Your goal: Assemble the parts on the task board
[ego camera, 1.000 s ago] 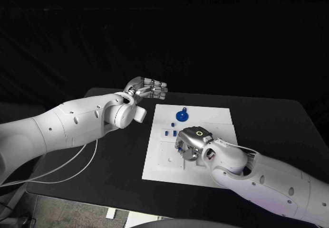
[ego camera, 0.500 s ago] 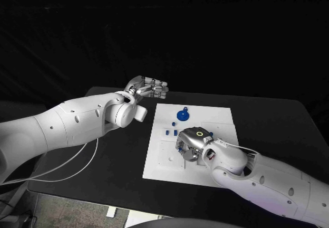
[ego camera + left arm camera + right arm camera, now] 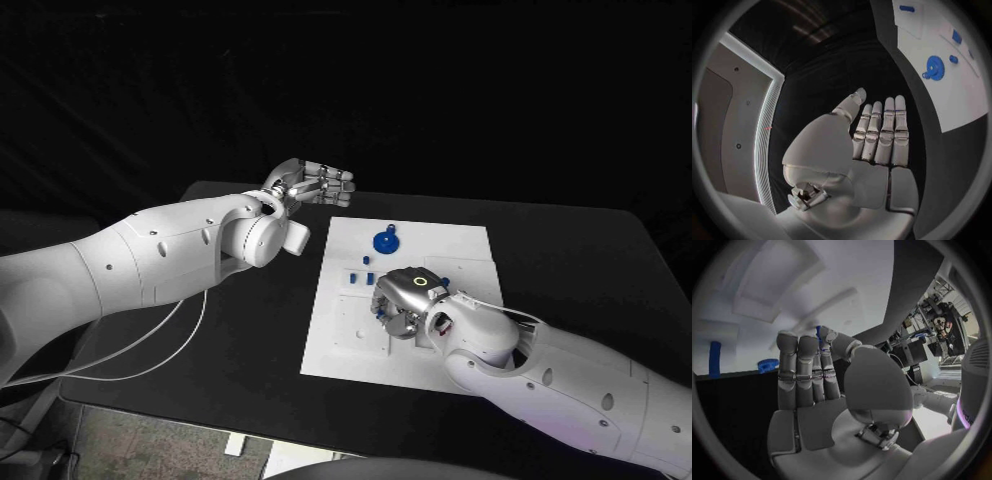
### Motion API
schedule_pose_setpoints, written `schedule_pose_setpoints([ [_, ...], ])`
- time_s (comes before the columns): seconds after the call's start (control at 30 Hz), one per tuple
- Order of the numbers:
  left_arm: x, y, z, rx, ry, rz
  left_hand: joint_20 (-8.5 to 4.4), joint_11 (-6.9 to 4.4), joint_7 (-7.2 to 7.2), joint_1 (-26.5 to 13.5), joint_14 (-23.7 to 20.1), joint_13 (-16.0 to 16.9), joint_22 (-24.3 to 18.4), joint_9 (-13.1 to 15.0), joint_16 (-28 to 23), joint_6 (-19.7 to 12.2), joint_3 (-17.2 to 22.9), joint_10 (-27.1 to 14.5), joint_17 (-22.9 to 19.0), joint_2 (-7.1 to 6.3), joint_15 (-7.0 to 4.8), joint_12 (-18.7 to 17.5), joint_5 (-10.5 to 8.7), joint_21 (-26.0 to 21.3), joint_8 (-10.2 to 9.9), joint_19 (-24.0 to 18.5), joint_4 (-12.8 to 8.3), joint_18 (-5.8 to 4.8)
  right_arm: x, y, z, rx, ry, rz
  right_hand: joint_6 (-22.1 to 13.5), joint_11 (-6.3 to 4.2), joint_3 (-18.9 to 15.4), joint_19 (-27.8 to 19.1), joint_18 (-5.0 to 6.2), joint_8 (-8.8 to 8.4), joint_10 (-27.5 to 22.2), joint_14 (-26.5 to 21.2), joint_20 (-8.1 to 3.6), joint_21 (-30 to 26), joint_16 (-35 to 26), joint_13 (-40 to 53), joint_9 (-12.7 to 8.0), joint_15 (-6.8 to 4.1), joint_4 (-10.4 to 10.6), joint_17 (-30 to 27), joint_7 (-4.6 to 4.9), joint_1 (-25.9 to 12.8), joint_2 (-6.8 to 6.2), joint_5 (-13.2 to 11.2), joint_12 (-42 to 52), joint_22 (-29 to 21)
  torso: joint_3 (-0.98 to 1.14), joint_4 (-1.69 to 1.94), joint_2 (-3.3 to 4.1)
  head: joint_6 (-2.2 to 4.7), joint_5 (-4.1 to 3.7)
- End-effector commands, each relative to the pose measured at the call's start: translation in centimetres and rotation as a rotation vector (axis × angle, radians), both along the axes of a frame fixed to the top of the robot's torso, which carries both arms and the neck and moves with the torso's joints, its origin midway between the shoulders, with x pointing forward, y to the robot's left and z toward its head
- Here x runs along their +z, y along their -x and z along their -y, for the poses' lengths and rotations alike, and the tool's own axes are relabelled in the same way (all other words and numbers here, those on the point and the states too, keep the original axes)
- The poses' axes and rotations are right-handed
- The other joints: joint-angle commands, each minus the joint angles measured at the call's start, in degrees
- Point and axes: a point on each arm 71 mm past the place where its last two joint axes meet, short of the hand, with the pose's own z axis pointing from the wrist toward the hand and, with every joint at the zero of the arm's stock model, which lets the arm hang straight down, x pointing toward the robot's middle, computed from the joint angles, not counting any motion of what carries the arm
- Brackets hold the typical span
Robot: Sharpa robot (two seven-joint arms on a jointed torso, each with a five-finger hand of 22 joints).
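- Task board: white plate at the centre of the black table; a round blue part lies near its far edge, and small blue parts sit just beside the right hand.
- Right hand: low over the board's middle, pinching a small blue part between thumb and fingertips.
- Left hand: raised off the board's far-left corner, fingers straight and together, holding nothing.
- Progress, as a judgement: assembly is unfinished; several parts lie loose and one is in hand.
- Obscured: the right hand covers the board beneath it, so the target seat and any seated parts cannot be told.
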Motion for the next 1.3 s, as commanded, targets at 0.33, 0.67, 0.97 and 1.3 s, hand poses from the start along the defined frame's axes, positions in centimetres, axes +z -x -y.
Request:
schedule_pose_setpoints([
  [0.33,0.2,0.1,0.3,-0.024,0.016,0.002,-0.01,0.22,0.17,-0.36,-0.55,-0.04,0.14,0.02,-0.02,-0.04,-0.14,-0.25,-0.02,0.28,0.00,0.06,-0.02,-0.15,0.10,-0.31,-0.22,0.36,-1.3,0.2,-0.5,0.020,0.048,-0.015,0.23,-0.97,0.38,2.46,1.69,0.01,1.87,0.14,-0.39,-0.01,-0.25,0.22,0.04,-0.25,-0.05,0.05,0.00,0.26,0.06,0.20,0.20,0.20,0.02,0.03,0.00,-0.25,0.28],
  [0.67,0.1,0.1,0.3,-0.026,0.015,-0.002,0.05,0.26,0.20,-0.31,-0.69,-0.04,0.20,0.03,-0.01,-0.06,-0.20,-0.37,-0.02,0.33,0.06,0.05,-0.09,-0.20,0.10,-0.35,-0.21,0.39,-1.5,0.2,-0.1,0.014,0.027,-0.029,-3.69,0.13,-1.52,2.43,1.77,-0.15,-2.31,0.11,0.07,-0.45,-0.11,0.05,-0.30,0.42,0.39,0.10,1.15,-1.63,-1.18,4.84,0.07,0.00,0.02,-0.11,-0.05,-0.27,0.36],
  [0.97,0.1,0.1,0.2,-0.024,0.014,-0.005,0.12,0.30,0.20,-0.31,-0.86,-0.04,0.17,0.02,-0.02,-0.15,-0.31,-0.50,-0.02,0.28,0.13,0.06,-0.14,-0.28,0.10,-0.41,-0.18,0.40,-0.7,0.4,0.6,-0.012,-0.038,0.005,-11.73,3.77,-18.26,2.30,4.80,0.05,-17.23,-0.65,3.06,-8.97,-0.65,0.03,-0.31,3.18,3.47,-2.07,-0.33,-1.60,-4.65,5.15,0.31,-5.67,0.07,-0.05,-0.06,-0.07,0.03],
  [1.3,0.1,0.0,-0.3,-0.017,0.010,-0.008,0.12,0.30,0.20,-0.31,-0.86,-0.04,0.17,0.02,-0.02,-0.15,-0.31,-0.50,-0.02,0.28,0.13,0.06,-0.14,-0.28,0.10,-0.41,-0.18,0.40,2.9,0.3,2.3,-0.064,-0.130,0.074,-11.82,3.50,-19.81,2.32,5.05,-0.06,-16.24,-0.66,3.18,-7.49,0.61,-0.06,-0.36,3.06,6.73,-4.33,-0.18,-0.07,-5.44,3.94,0.12,-8.33,0.07,-0.17,-0.01,0.52,-0.67],
])
